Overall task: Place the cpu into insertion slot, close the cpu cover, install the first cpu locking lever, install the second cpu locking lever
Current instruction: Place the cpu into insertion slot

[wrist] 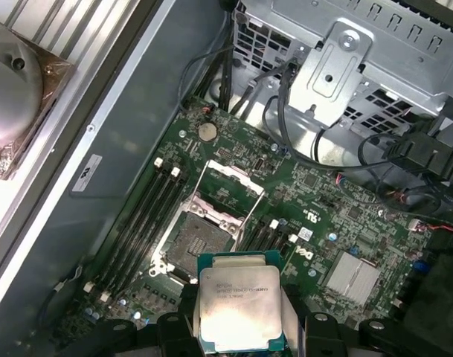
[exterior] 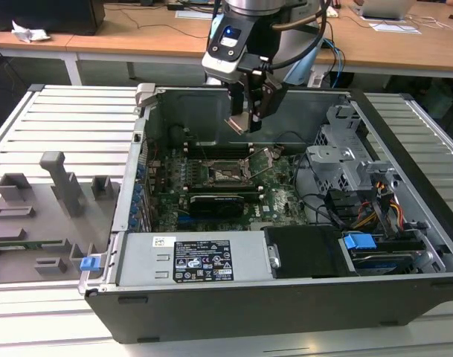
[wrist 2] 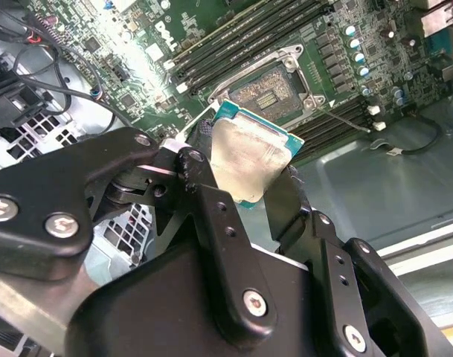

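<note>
My gripper (exterior: 245,123) hangs above the motherboard inside the open computer case, shut on the cpu (exterior: 237,123). In both wrist views the cpu (wrist 2: 248,156) (wrist: 237,301) is a flat square chip with a pale metal top and a green edge, clamped between the black fingers (wrist 2: 204,171). The insertion slot (wrist: 193,242) (wrist 2: 267,85) (exterior: 230,173) lies bare below it, a dark contact grid in a silvery rim. The cpu cover (wrist: 230,182) stands swung open at one side of the socket. A thin metal locking lever (wrist 2: 345,119) sticks out free beside the socket.
Long black memory slots (wrist: 140,223) flank the socket. A silver drive cage (exterior: 345,160) with loose cables sits at the exterior view's right, and a silver power supply (exterior: 200,260) lies at the case front. A grey fixture tray (exterior: 40,216) rests outside on the exterior view's left.
</note>
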Available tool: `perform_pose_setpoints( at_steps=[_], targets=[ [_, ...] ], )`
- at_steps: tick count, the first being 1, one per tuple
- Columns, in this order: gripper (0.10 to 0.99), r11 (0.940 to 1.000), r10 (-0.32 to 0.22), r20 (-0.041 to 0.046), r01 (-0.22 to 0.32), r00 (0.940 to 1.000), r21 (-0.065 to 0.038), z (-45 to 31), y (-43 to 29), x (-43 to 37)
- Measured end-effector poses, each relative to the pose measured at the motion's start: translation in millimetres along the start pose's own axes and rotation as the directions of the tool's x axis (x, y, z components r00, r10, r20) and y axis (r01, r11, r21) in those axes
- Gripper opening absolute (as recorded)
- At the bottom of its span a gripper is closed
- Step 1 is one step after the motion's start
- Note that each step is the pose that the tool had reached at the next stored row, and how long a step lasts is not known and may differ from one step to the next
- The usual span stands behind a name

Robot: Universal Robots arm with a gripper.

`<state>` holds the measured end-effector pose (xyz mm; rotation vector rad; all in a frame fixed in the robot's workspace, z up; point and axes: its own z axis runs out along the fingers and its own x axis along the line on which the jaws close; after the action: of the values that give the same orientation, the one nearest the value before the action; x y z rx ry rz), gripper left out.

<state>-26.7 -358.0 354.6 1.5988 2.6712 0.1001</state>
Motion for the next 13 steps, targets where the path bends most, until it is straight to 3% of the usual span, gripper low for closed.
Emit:
perform_pose_setpoints(
  at_steps=[13],
  targets=[
    [0.525,0.9987,0.051,0.0045,-0.051,0.9987,0.000,1.5,-0.1,0.0]
  ],
)
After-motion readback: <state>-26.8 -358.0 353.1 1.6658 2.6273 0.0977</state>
